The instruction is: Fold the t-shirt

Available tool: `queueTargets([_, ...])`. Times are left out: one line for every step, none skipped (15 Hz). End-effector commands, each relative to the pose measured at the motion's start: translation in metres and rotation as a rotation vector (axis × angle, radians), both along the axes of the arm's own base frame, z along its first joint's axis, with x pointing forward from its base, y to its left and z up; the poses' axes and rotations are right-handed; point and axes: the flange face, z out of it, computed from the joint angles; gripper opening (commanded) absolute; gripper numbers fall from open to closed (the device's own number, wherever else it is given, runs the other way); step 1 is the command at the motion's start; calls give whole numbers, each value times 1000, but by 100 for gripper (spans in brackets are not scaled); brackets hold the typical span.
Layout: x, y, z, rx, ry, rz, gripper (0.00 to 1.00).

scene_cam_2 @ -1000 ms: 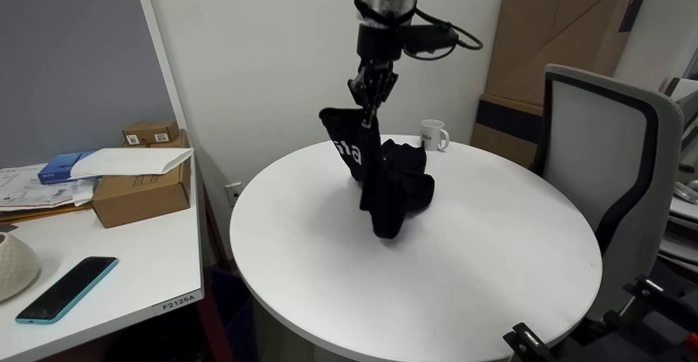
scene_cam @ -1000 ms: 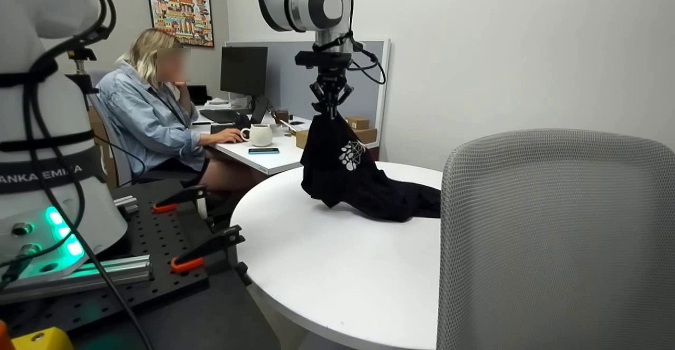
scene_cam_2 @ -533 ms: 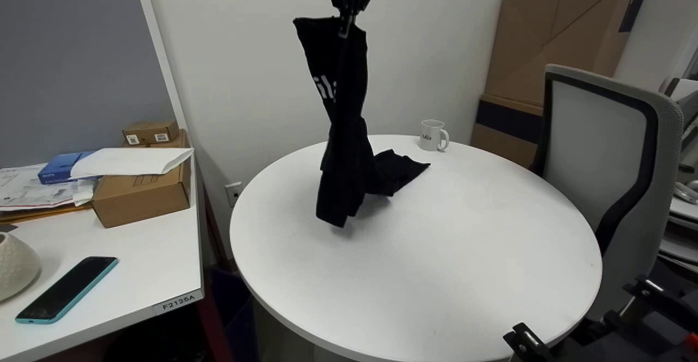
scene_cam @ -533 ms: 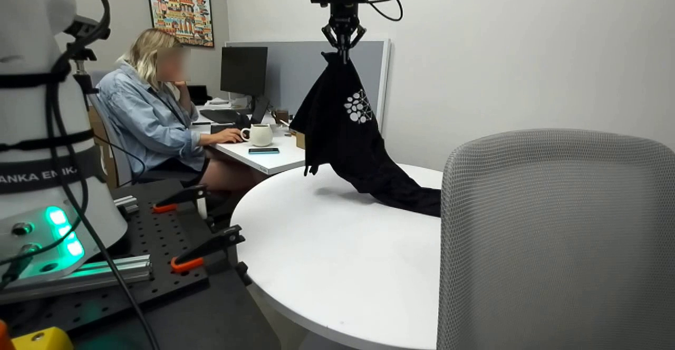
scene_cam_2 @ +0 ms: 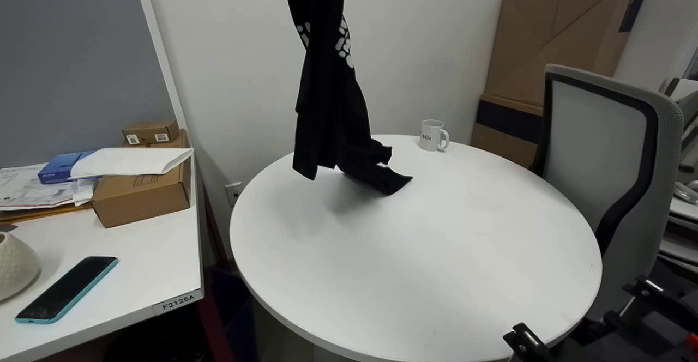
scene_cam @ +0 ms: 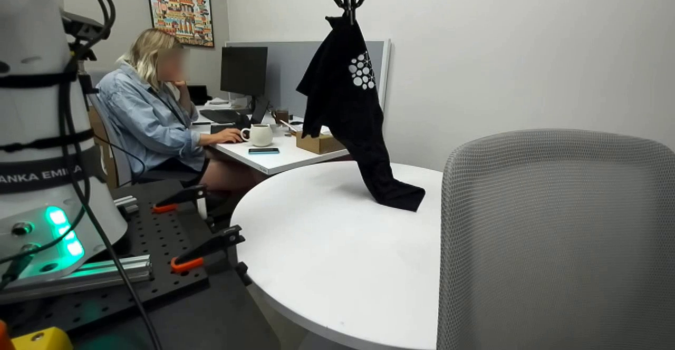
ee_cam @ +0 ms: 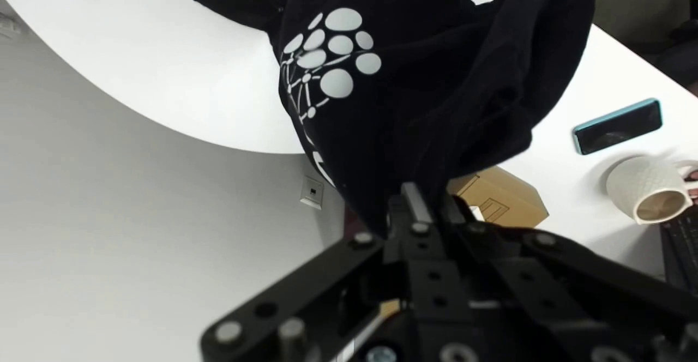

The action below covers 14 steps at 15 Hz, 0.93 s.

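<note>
Wrist view, looking down: a black t-shirt [ee_cam: 414, 89] hung in limp folds, white dots and lines printed on its chest. Both exterior views placed it over the far part of a round white table [scene_cam_2: 414, 275], its bottom end bent and resting there, its left edges hanging free. It looked light, soft and unbreakable; I judged it would swing and sag wherever nothing held it, so a firm pinch at a shoulder or hem seemed the best hold. The gripper [scene_cam: 350, 20] was clenched on gathered cloth at the very top, though I could not tell which part of the shirt. It pointed down at a slight tilt, high above, much of the arm out of frame. In an exterior view a white mug [scene_cam_2: 432, 135] stood right of the cloth, apart from it.
</note>
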Motion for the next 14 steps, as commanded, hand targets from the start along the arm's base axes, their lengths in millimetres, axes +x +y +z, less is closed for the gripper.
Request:
queueTargets([21, 3, 54, 46, -34, 0, 1])
queueTargets([25, 2, 66, 54, -48, -3, 1])
queueTargets([27, 1, 77, 62, -60, -6, 1])
queueTargets([30, 0, 87, 65, -73, -11, 1])
queueTargets([32, -1, 95, 73, -82, -13, 1])
queueTargets([34, -1, 102, 81, -88, -14, 1])
queueTargets([36, -2, 111, 86, -96, -19, 1])
queueTargets([38, -2, 118, 96, -104, -21, 1])
queueTargets([39, -2, 126, 106, -111, -23, 1])
queueTargets([39, -2, 135, 113, -121, -25, 1])
queueTargets([39, -2, 144, 117, -134, -27, 1])
queueTargets([38, -1, 153, 123, -147, -29, 1])
queueTargets([36, 0, 162, 129, -160, -31, 1])
queueTargets([35, 0, 169, 131, -173, -33, 1])
